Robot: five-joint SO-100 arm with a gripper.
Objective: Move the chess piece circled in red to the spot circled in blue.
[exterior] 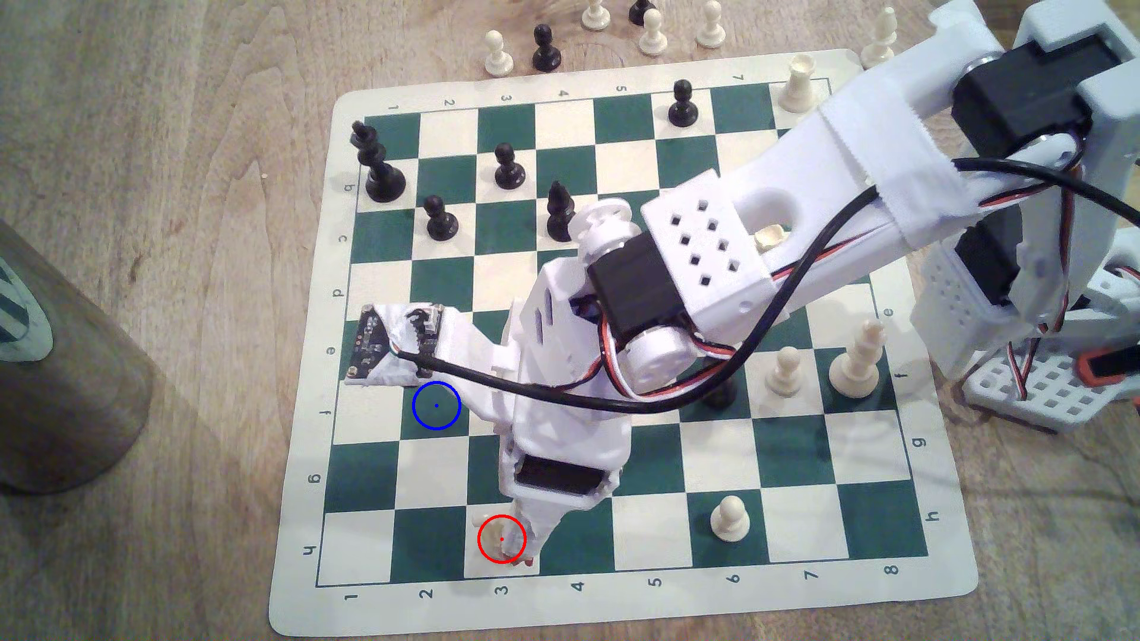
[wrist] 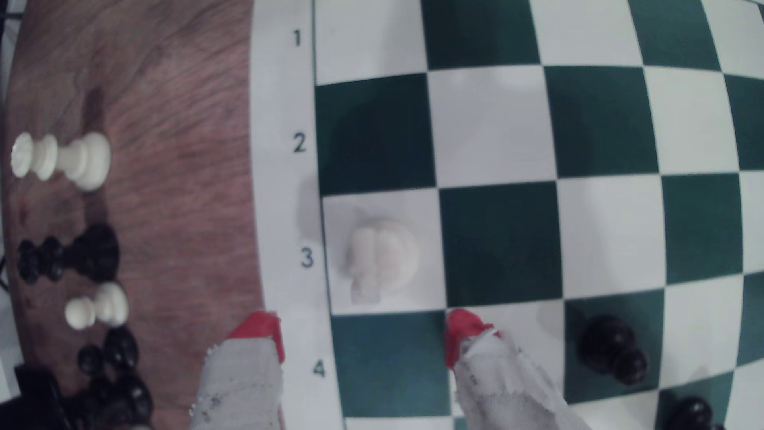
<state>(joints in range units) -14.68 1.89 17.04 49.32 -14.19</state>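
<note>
On the exterior view's left, the blue-ringed dark green square (exterior: 436, 405) is lying bare, up the board from the end effector (exterior: 524, 545) and just beside the arm's wrist camera board (exterior: 395, 345). The end effector is hanging released over the chessboard's (exterior: 802, 468) near edge, its red-tipped fingers (wrist: 465, 330) spread wide and gripping nothing. The cream knight-like piece (exterior: 493, 537) (wrist: 380, 256) is standing upright on its red-ringed cream square, just ahead of the fingertips and roughly between their lines, not touching either. Further toward the exterior view's right, a cream pawn (exterior: 730, 519) is standing well apart from the end effector.
</note>
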